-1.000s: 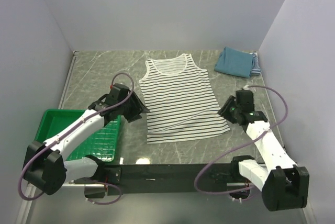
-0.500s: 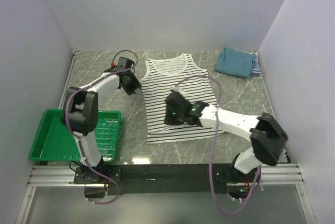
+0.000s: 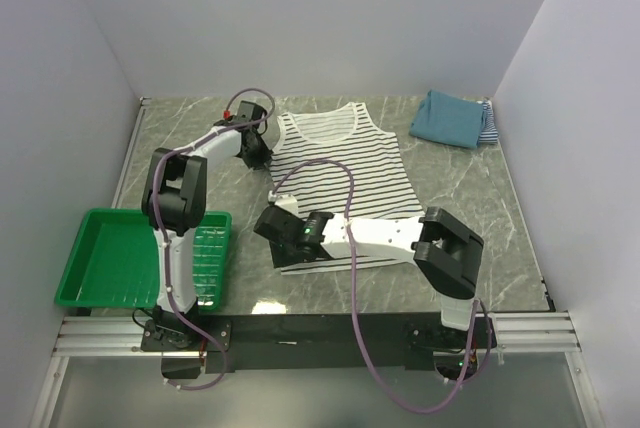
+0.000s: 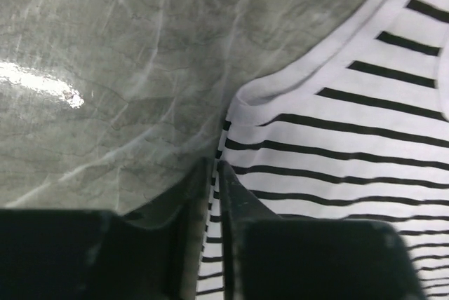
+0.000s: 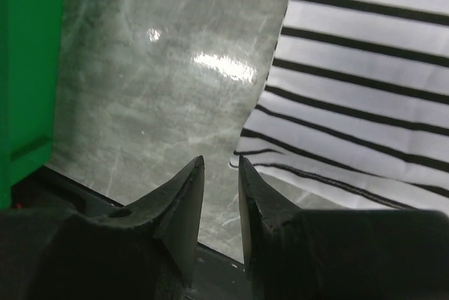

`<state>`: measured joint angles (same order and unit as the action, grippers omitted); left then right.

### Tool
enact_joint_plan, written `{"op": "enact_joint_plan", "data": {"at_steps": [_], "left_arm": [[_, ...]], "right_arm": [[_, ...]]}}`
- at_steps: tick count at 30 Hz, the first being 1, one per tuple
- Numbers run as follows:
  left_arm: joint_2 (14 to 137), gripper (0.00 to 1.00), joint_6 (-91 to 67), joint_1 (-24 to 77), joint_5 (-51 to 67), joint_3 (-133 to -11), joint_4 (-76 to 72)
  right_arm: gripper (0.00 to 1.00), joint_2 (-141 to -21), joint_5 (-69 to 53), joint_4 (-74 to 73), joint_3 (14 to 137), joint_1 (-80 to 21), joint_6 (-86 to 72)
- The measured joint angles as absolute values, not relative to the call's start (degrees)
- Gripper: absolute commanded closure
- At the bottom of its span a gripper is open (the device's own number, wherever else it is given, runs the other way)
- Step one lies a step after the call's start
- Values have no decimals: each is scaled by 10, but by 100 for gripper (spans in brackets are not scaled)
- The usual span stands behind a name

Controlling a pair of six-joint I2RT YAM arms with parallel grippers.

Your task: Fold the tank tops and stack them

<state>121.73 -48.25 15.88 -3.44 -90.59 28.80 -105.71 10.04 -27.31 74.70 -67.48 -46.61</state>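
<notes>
The black-and-white striped tank top (image 3: 345,183) lies spread flat near the middle of the table (image 3: 460,208), neck opening toward the far wall and hem toward the arm bases. The left gripper (image 4: 216,168) sits at the garment's left side edge, just below the white-trimmed armhole. Its jaws are drawn together to a thin slit, and striped fabric shows inside that slit, so the claw is closed on the cloth edge. The right arm reaches across the table to the garment's near-left hem corner. The right gripper (image 5: 219,165) is low over bare table with its jaws slightly parted. The grey surface and the tip of the hem corner show between them, but nothing is gripped. The teal tank top (image 3: 448,118) lies folded at the far right corner of the table, resting on the folded navy-and-white striped tank top (image 3: 489,126), well apart from both claws. The green basket (image 3: 100,268) stands at the near left.
</notes>
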Motion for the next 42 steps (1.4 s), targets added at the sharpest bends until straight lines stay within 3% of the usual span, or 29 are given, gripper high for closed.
{"op": "enact_joint_plan", "data": {"at_steps": [6, 14, 17, 18, 21, 24, 26, 29, 30, 33, 38, 42], "left_arm": [[1229, 99, -475, 158, -39, -913, 290], [1241, 100, -474, 154, -40, -933, 293], [1244, 99, -474, 150, -39, -939, 294], [1244, 99, -474, 149, -39, -939, 294], [1244, 99, -474, 144, -39, -939, 294], [1244, 99, -474, 139, -39, -940, 294], [1244, 96, -473, 136, -39, -940, 294], [1244, 80, -471, 132, -38, -940, 294], [1243, 68, -470, 131, -37, -940, 294], [1235, 59, -470, 130, -30, -934, 287], [1191, 58, -475, 131, -10, -882, 257], [1189, 62, -477, 131, 0, -877, 243]], "right_arm": [[64, -1073, 110, -289, 752, -688, -469], [63, -1119, 124, -302, 759, -704, -471], [77, -1119, 127, -303, 762, -708, -471], [86, -1119, 128, -305, 761, -709, -472], [96, -1113, 127, -299, 749, -710, -473], [100, -1094, 121, -296, 727, -710, -473], [100, -1077, 112, -293, 710, -710, -473], [100, -1048, 90, -283, 688, -707, -473], [100, -1040, 83, -277, 683, -706, -472], [100, -1028, 65, -263, 680, -702, -472], [100, -1023, 39, -240, 672, -692, -473], [100, -1002, 23, -232, 652, -677, -474]]}}
